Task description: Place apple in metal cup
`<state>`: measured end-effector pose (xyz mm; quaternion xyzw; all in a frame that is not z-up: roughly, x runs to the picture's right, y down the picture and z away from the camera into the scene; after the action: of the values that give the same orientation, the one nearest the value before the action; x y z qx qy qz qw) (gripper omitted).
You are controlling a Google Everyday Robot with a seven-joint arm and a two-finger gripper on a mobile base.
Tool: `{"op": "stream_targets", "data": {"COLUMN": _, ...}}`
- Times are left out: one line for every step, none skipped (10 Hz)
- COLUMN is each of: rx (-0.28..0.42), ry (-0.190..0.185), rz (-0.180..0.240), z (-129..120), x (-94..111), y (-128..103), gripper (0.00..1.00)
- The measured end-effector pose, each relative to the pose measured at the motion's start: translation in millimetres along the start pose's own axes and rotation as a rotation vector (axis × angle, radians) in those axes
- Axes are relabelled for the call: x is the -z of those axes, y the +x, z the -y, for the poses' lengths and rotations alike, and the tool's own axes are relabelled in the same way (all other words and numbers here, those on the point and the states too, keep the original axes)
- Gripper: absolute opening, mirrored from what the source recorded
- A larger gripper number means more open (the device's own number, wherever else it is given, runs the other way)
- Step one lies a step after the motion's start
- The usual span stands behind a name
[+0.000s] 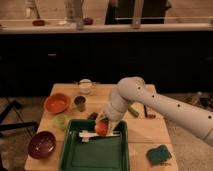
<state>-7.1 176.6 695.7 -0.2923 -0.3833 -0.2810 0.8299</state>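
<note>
The apple [101, 128], small, round and orange-red, hangs just above the far part of the green tray [95, 155]. My gripper [102, 123] is shut on the apple, at the end of the white arm that reaches in from the right. The metal cup [79, 103], short and dark grey, stands on the wooden table [145, 130] to the upper left of the gripper, apart from it, beside the orange bowl [57, 103].
A white utensil [90, 135] lies in the tray under the apple. A pale jar [86, 86] stands at the table's back, a light-green round thing [60, 120] and a maroon bowl [41, 144] at left, a green sponge [158, 154] at front right.
</note>
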Motion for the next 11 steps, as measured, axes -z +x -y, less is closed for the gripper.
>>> {"op": "stream_targets", "data": {"rx": -0.001, "ry": 0.000, "rz": 0.002, "z": 0, "x": -1, "y": 0, "gripper": 0.00}}
{"op": "stream_targets", "data": {"rx": 0.000, "ry": 0.000, "rz": 0.002, "z": 0, "x": -1, "y": 0, "gripper": 0.00}}
{"op": "stream_targets", "data": {"rx": 0.000, "ry": 0.001, "rz": -0.001, "z": 0, "x": -1, "y": 0, "gripper": 0.00}}
{"op": "stream_targets", "data": {"rx": 0.002, "ry": 0.007, "rz": -0.020, "z": 3, "x": 3, "y": 2, "gripper": 0.00}}
{"op": "stream_targets", "data": {"rx": 0.003, "ry": 0.014, "rz": -0.043, "z": 10, "x": 10, "y": 7, "gripper": 0.00}}
{"op": "stream_targets", "data": {"rx": 0.006, "ry": 0.019, "rz": -0.054, "z": 18, "x": 13, "y": 10, "gripper": 0.00}}
{"op": "stream_targets", "data": {"rx": 0.012, "ry": 0.023, "rz": -0.070, "z": 27, "x": 19, "y": 14, "gripper": 0.00}}
{"op": "stream_targets", "data": {"rx": 0.013, "ry": 0.023, "rz": -0.081, "z": 32, "x": 23, "y": 19, "gripper": 0.00}}
{"op": "stream_targets", "data": {"rx": 0.021, "ry": 0.028, "rz": -0.100, "z": 37, "x": 27, "y": 22, "gripper": 0.00}}
{"op": "stream_targets", "data": {"rx": 0.040, "ry": 0.030, "rz": -0.125, "z": 44, "x": 29, "y": 23, "gripper": 0.00}}
{"op": "stream_targets", "data": {"rx": 0.081, "ry": 0.033, "rz": -0.174, "z": 51, "x": 29, "y": 24, "gripper": 0.00}}
